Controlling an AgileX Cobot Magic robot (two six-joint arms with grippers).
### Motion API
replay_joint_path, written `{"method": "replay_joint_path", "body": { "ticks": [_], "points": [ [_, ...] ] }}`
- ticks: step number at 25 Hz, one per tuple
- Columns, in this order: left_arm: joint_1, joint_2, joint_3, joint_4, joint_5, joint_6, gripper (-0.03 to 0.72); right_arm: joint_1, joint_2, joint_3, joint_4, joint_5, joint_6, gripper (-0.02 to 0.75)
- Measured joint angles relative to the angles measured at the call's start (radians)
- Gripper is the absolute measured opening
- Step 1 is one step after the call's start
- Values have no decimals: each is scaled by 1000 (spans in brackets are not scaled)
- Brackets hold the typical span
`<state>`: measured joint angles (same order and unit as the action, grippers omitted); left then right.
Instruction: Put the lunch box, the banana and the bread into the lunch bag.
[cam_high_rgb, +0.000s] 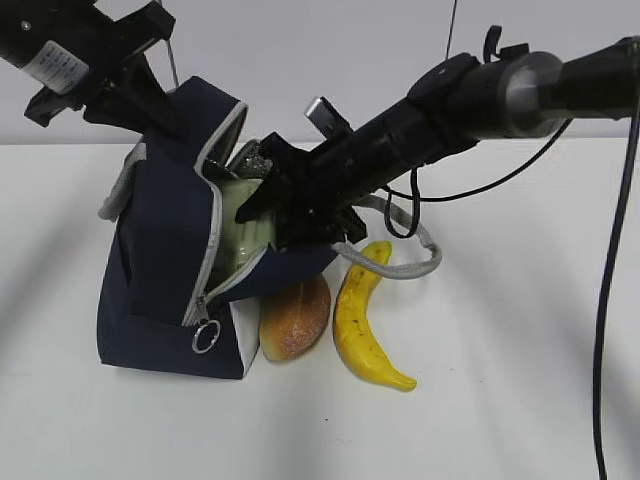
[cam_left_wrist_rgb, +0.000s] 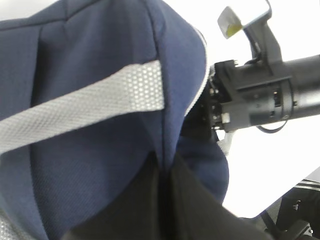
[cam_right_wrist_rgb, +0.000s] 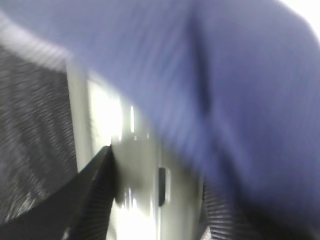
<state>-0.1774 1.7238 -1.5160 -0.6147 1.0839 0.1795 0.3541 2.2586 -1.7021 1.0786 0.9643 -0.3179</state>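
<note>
The navy lunch bag (cam_high_rgb: 160, 250) stands at the left with its zipped mouth gaping toward the right. My left gripper (cam_high_rgb: 168, 100) is shut on the fabric at the bag's top edge; in the left wrist view its black fingers (cam_left_wrist_rgb: 197, 205) pinch a navy fold (cam_left_wrist_rgb: 100, 170). My right gripper (cam_high_rgb: 258, 205) reaches into the mouth, shut on the pale green lunch box (cam_high_rgb: 245, 225). In the right wrist view the lunch box (cam_right_wrist_rgb: 145, 185) sits between both fingers (cam_right_wrist_rgb: 92, 192). The bread (cam_high_rgb: 295, 318) and the banana (cam_high_rgb: 365, 322) lie on the table just right of the bag.
A grey strap handle (cam_high_rgb: 405, 262) trails from the bag over the banana's upper end. The metal ring zipper pull (cam_high_rgb: 206, 336) hangs at the bag's front. The right arm (cam_left_wrist_rgb: 270, 97) crosses close beside the bag's top. The white table (cam_high_rgb: 500, 400) spreads to the right and front.
</note>
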Motion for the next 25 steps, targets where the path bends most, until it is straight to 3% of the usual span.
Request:
{"method": "replay_joint_path", "body": {
  "ticks": [11, 14, 19, 25],
  "points": [
    [0, 0, 0, 0, 6, 1, -3, 30, 38, -11, 18, -45, 2, 379],
    [0, 0, 0, 0, 7, 1, -3, 32, 38, -11, 18, -45, 2, 417],
    [0, 0, 0, 3, 12, 2, -3, 34, 38, -17, 30, -32, 2, 542],
    [0, 0, 0, 19, 19, 2, -3, 26, 36, -48, 31, 113, -90, 527]
  ]
}}
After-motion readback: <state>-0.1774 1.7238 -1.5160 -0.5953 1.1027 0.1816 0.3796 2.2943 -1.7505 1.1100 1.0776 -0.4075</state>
